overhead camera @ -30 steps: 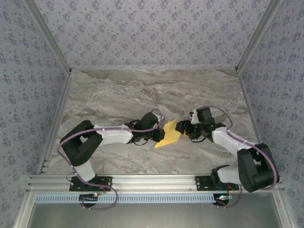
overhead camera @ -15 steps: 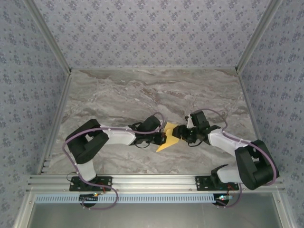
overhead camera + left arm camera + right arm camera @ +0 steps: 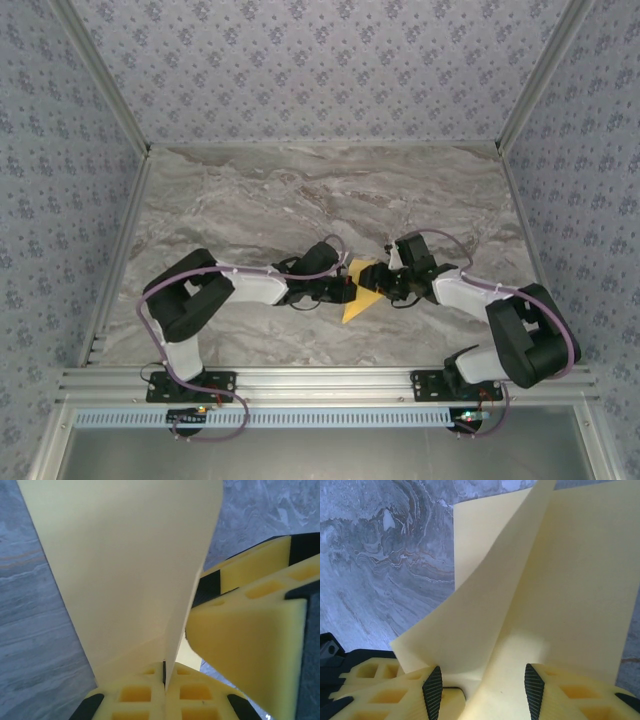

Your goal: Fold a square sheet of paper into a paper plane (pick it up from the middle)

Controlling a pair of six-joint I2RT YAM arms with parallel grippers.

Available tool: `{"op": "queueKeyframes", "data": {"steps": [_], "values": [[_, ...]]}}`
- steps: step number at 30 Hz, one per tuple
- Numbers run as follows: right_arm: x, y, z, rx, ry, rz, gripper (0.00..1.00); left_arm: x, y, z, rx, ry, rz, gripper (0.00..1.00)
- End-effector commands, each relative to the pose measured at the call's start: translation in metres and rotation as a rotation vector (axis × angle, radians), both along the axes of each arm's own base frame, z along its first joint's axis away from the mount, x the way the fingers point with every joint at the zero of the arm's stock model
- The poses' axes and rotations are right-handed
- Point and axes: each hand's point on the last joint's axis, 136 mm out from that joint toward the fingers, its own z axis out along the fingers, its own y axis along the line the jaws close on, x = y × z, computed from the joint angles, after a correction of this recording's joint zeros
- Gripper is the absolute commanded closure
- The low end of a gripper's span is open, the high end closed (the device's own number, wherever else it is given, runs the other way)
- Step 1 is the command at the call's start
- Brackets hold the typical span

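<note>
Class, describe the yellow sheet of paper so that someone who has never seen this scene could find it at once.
Find the grey marbled table, then its near middle, where two white-and-black robot arms meet tip to tip. Between the left gripper, shut on it, and the right gripper sits a thin, creased yellow-orange sheet of paper. It is the only paper there, bright against grey stone.

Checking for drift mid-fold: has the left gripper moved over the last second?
Yes. The left gripper shifted right, away from the table's left rail.

Overhead, plus wrist close-ups (shared paper (image 3: 125, 570))
</note>
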Motion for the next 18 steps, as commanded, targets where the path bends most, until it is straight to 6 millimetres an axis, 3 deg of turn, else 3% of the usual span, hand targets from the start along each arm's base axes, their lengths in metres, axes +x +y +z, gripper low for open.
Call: {"op": "queueKeyframes", "data": {"steps": [1,18], "values": [[0.003,0.001,-0.002,0.0,0.003,-0.014,0.5,0.004,-0.012,0.007,-0.066,0.038,0.014,0.97],[0.007,0.005,-0.013,0.025,0.024,-0.012,0.5,0.005,-0.015,0.003,-0.119,0.059,0.017,0.86]]}}
